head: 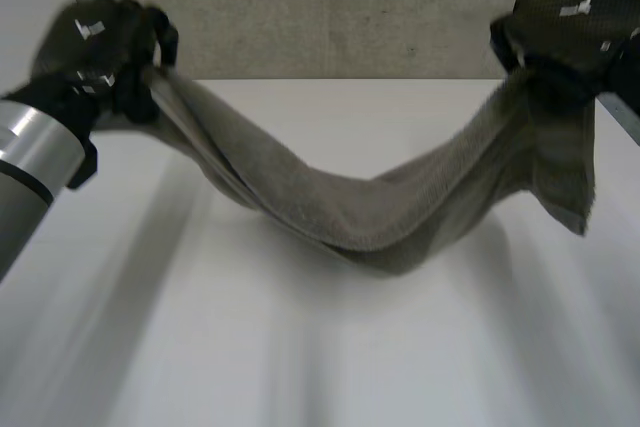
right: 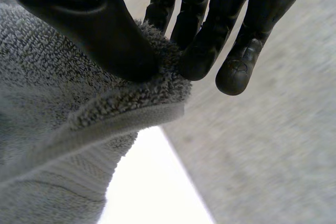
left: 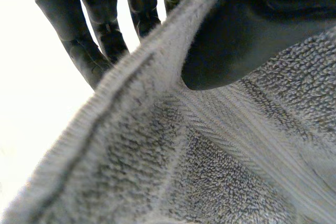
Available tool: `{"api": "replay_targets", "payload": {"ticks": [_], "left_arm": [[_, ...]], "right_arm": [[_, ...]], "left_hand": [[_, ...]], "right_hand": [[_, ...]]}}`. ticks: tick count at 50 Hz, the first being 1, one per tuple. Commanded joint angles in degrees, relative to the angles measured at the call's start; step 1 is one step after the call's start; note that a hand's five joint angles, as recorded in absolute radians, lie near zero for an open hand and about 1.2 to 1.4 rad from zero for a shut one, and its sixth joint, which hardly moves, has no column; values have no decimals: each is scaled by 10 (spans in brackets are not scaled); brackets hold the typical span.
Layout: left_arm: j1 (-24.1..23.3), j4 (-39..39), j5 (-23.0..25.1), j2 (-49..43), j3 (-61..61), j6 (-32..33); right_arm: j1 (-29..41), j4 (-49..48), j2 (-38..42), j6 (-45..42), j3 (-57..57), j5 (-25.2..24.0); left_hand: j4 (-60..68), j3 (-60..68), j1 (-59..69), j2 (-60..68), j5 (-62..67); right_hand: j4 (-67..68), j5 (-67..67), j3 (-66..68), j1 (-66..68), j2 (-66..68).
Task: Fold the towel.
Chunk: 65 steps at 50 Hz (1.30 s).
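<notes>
hanging in a slack curve, the grey-brown terry towel (head: 370, 217) sags toward the white table (head: 300, 367), probably held up so it can be swung out and laid on the table. the black left hand (head: 95, 47) pinches one end, thumb against fingers; the black right hand (head: 570, 27) pinches the opposite corner likewise.

left robot hand (head: 95, 47): aloft, thumb-pinching; right robot hand (head: 570, 22): aloft, thumb-pinching
</notes>
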Motion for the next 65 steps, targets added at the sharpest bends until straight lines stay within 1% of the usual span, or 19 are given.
{"api": "replay_targets", "payload": {"ticks": [1, 4, 6, 9, 11, 12, 14, 17, 19, 22, 26, 34, 38, 42, 44, 50, 53, 58, 65], "left_arm": [[0, -25, 0, -116, 6, 30], [-5, -31, -2, -179, 50, 59], [-16, -42, -1, -242, 119, 73], [-25, -48, 0, -266, 165, 77], [-31, -47, -4, -295, 267, 72], [-31, -47, -4, -295, 267, 72], [-37, -39, -8, -299, 358, 68], [-43, -23, -10, -297, 391, 61], [-49, 40, -26, -281, 413, 29], [-43, 94, -52, -245, 399, -16], [-41, 109, -57, -234, 361, -45], [-41, 113, -54, -242, 237, -38], [-40, 112, -46, -263, 150, -14], [-35, 113, -30, -279, 97, 16], [-23, 114, -11, -291, 50, 57], [-11, 109, 7, -287, 1, 107], [-8, 105, 12, -278, -20, 124], [10, 88, 20, -203, -63, 125], [45, 40, 55, -56, -129, 122]], "right_arm": [[-5, 29, 100, -38, 14, -13], [7, 27, 149, -51, -8, -9], [34, 12, 213, -47, -63, 14], [51, -16, 239, -38, -99, 30], [72, -121, 259, -18, -159, 71], [72, -122, 259, -18, -159, 71], [86, -255, 255, -1, -187, 102], [86, -316, 248, 4, -189, 111], [86, -378, 219, 14, -181, 115], [87, -374, 204, 20, -167, 110], [85, -367, 202, 23, -138, 103], [80, -330, 204, 18, -47, 53], [76, -270, 236, 15, -6, 22], [77, -240, 276, 1, 19, 21], [75, -229, 300, -33, 51, 24], [73, -228, 296, -70, 84, 29], [66, -223, 265, -69, 99, 33], [36, -198, 192, -64, 133, 31], [0, -129, 58, -42, 163, 24]], "left_hand": [[-103, -117, -100, -105, -221], [-103, -117, -100, -105, -221], [-103, -117, -100, -105, -221], [-103, -117, -100, -105, -221], [-103, -117, -100, -105, -221], [-103, -117, -100, -105, -221], [-103, -117, -100, -105, -221], [-103, -117, -100, -105, -221], [-103, -117, -100, -105, -221], [-103, -117, -100, -105, -221], [-103, -117, -100, -105, -221], [-103, -117, -100, -105, -221], [-103, -117, -100, -105, -221], [-103, -117, -100, -105, -221], [-103, -117, -100, -105, -221], [-103, -117, -100, -105, -221], [-103, -117, -100, -105, -221], [-103, -117, -100, -105, -221], [-103, -117, -100, -105, -221]], "right_hand": [[22, 33, 23, 43, 45], [22, 33, 23, 43, 45], [22, 33, 23, 43, 45], [22, 33, 23, 43, 45], [22, 33, 23, 43, 45], [22, 33, 23, 43, 45], [22, 33, 23, 43, 45], [22, 33, 23, 43, 45], [22, 33, 23, 43, 45], [22, 33, 23, 43, 45], [22, 33, 23, 43, 45], [22, 33, 23, 43, 45], [22, 33, 23, 43, 45], [22, 33, 23, 43, 45], [22, 33, 23, 43, 45], [22, 33, 23, 43, 45], [22, 33, 23, 43, 45], [22, 33, 23, 43, 45], [22, 33, 23, 43, 45]]}}
